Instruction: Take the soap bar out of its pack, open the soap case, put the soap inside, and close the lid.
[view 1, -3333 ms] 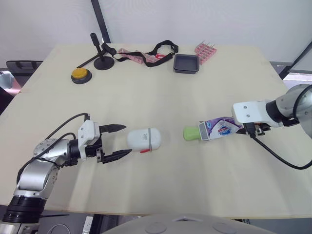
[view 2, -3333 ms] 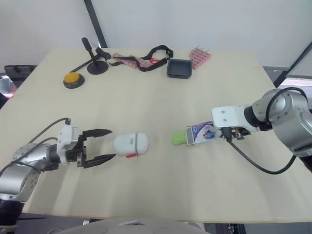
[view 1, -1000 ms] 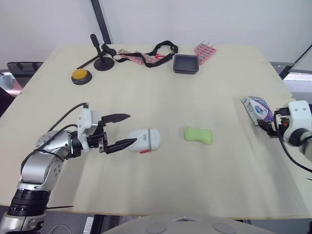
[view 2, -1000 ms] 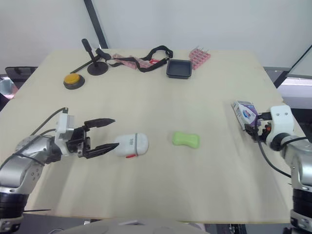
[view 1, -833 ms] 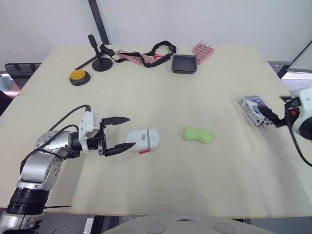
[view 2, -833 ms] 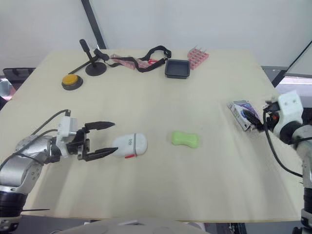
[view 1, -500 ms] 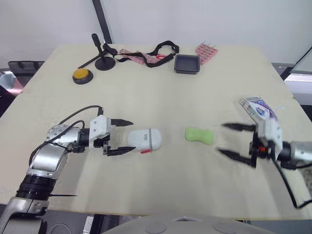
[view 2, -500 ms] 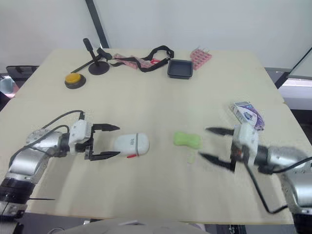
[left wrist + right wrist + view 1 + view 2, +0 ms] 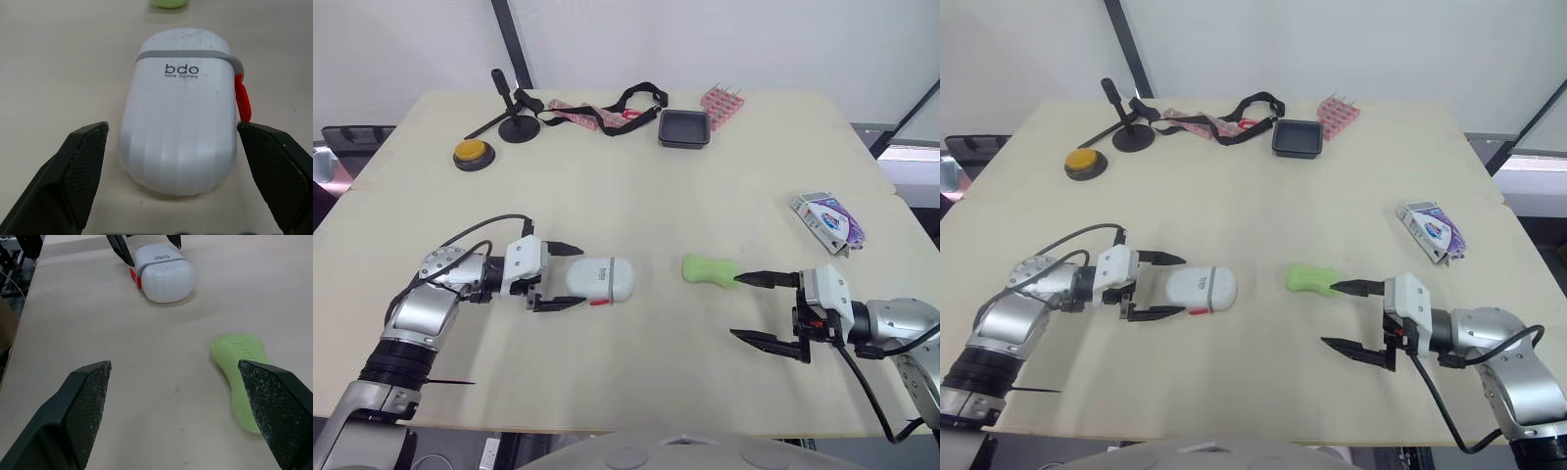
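The white soap case [image 9: 600, 280] with its red latch lies shut on the table, left of centre. My left gripper [image 9: 581, 276] is open, with one finger on each side of the case's near end [image 9: 181, 112]. The bare green soap bar [image 9: 709, 269] lies right of the case. My right gripper [image 9: 734, 306] is open and holds nothing; its far fingertip is right by the soap's right end [image 9: 242, 379]. The purple and white soap pack [image 9: 827, 217] lies by itself near the table's right edge.
Along the far edge are a yellow button [image 9: 473, 153], a small black stand [image 9: 517, 127], a black strap [image 9: 626, 98], a black tray [image 9: 684, 128] and a pink rack [image 9: 722, 102]. A cable trails from each gripper.
The soap slid out of the pack, which my right gripper carried to the right edge and let go. That gripper has come back open beside the soap. My left gripper moved down around the case.
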